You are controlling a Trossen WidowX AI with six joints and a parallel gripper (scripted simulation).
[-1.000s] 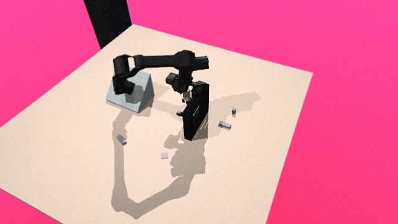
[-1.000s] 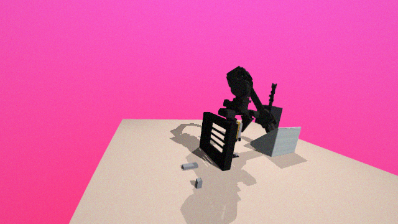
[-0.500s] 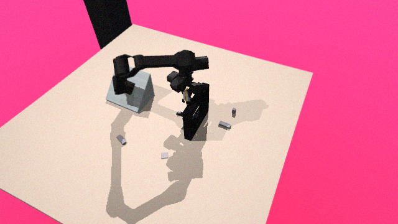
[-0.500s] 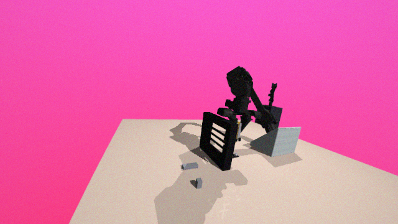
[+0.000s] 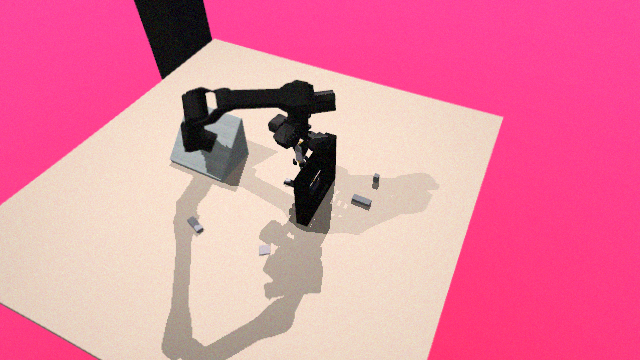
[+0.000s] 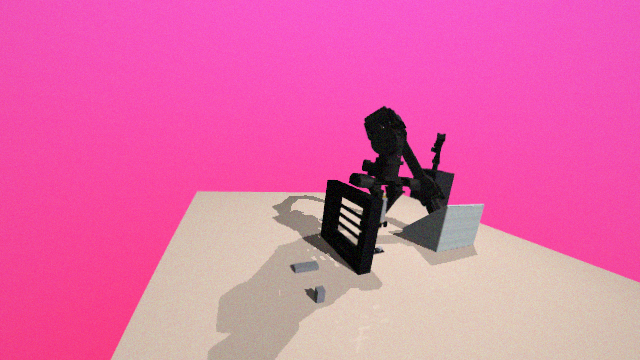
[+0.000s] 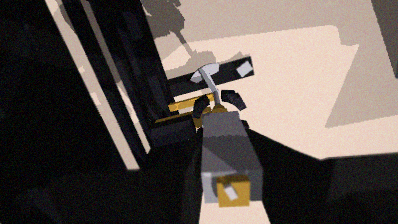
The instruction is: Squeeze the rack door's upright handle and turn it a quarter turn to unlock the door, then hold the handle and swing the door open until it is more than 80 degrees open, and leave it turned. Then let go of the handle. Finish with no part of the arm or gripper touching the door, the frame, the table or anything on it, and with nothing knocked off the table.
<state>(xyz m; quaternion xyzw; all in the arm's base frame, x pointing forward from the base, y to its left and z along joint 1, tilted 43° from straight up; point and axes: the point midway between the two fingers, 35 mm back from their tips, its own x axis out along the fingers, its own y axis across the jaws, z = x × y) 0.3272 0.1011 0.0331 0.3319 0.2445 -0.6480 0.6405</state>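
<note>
The black rack frame (image 5: 302, 210) (image 6: 367, 250) stands upright on the table. Its slatted door (image 6: 349, 220) looks flush inside it, with no gap that I can make out. The upright handle (image 5: 299, 153) (image 6: 384, 210) (image 7: 224, 125) is grey with a yellow end and stands on the side facing the arm's base. My gripper (image 5: 301, 144) (image 6: 384, 193) (image 7: 223, 136) points down beside the frame's top and is shut on the handle's upper part, one dark finger on each side. How far the handle is turned is hard to tell.
A small grey block (image 5: 376, 178) (image 6: 320, 294) and a longer grey piece (image 5: 361, 201) (image 6: 305, 267) lie beyond the frame. Two more small pieces, one grey (image 5: 195, 224) and one pale (image 5: 264, 249), lie on the near side. A pale wedge (image 5: 235, 145) (image 6: 462, 227) stands by the arm's base.
</note>
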